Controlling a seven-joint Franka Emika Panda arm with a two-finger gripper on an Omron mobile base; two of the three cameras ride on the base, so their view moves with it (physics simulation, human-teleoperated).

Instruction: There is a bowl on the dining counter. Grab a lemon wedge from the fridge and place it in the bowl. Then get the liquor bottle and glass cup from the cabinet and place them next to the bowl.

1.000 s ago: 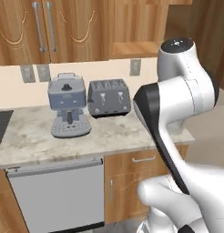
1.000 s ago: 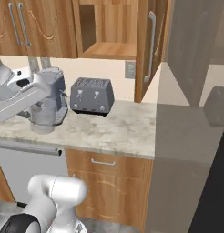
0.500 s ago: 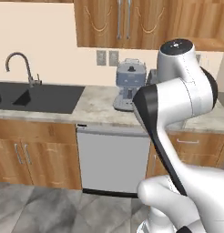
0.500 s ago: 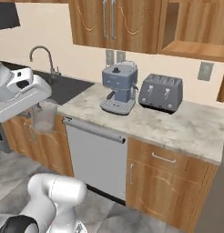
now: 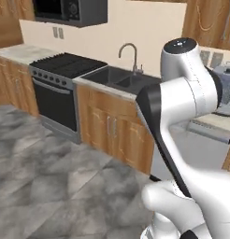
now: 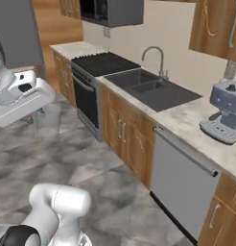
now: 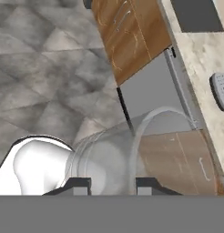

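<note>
My gripper is shut on the glass cup, a clear tumbler lying sideways between the two dark fingertips with its open rim facing right in the hand view. From the right base camera the same glass cup hangs translucent under the white hand, where the gripper is at the left, above the grey floor and well away from the counter.
A counter run lines the wall: black stove, sink with a curved faucet, a dishwasher front and a coffee machine. A microwave hangs over the stove. Grey tiled floor spreads out on the left.
The whole picture has shifted, so the base has moved: the toaster and open cabinet have left the views, and the stove and sink have come in. The cup stays in the gripper.
</note>
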